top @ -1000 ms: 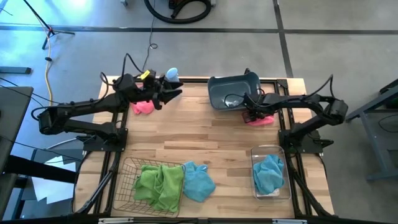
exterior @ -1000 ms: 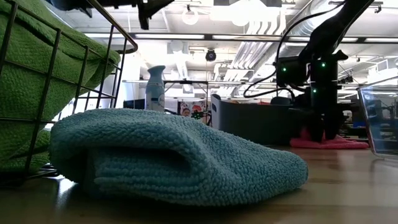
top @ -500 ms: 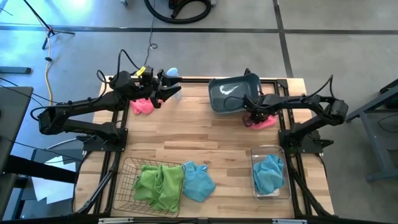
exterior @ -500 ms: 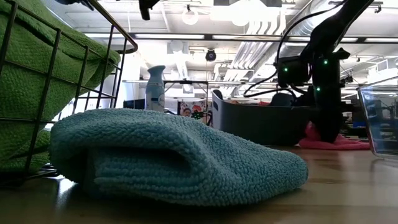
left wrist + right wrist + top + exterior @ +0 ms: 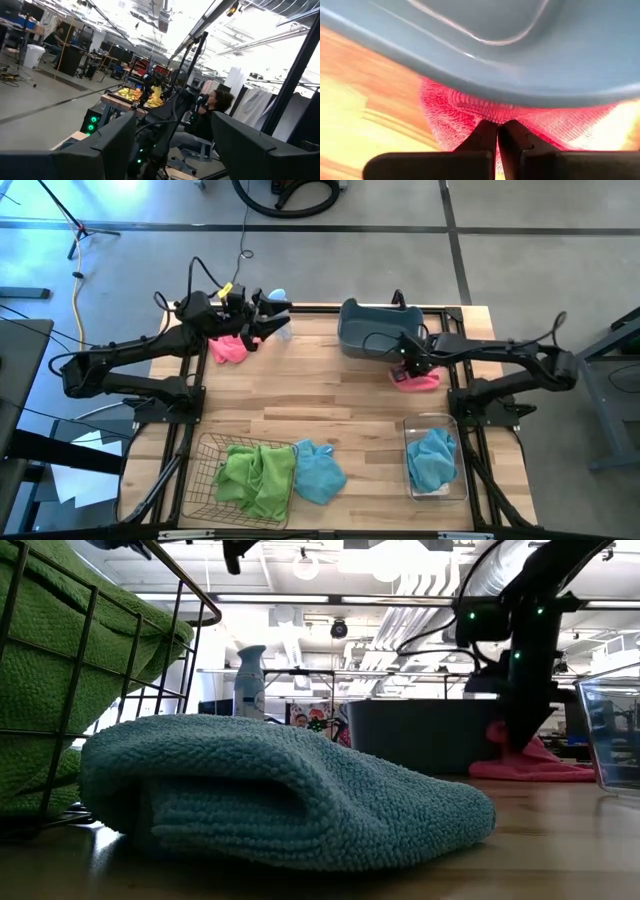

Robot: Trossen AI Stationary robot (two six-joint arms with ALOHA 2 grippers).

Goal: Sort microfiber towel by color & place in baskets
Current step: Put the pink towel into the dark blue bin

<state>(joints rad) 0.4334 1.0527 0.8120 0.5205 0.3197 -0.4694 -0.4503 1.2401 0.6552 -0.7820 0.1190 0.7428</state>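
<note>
My right gripper is shut on a pink towel that lies just in front of the blue-grey tub at the far right. My left gripper hangs open above the far left, near a second pink towel lying flat on the table. The wire basket at the near left holds green towels. A blue towel lies on the table against it. The clear bin at the near right holds another blue towel. My right gripper pinches a bunched part of the pink towel between its two fingertips, close to the tub's wall. The fingers come from above, pointing down. The cloth rises to a peak under them, and the rest lies on the table.
A spray bottle stands at the far edge close to my left gripper. The tabletop's middle is bare wood. In the left wrist view a person sits in the room beyond the table.
My right gripper has shut on the pink towel and gone a little toward the near edge, drawing the cloth up into a peak. The tub, tilted before, now sits level. My left gripper has drifted slightly toward the far edge.
</note>
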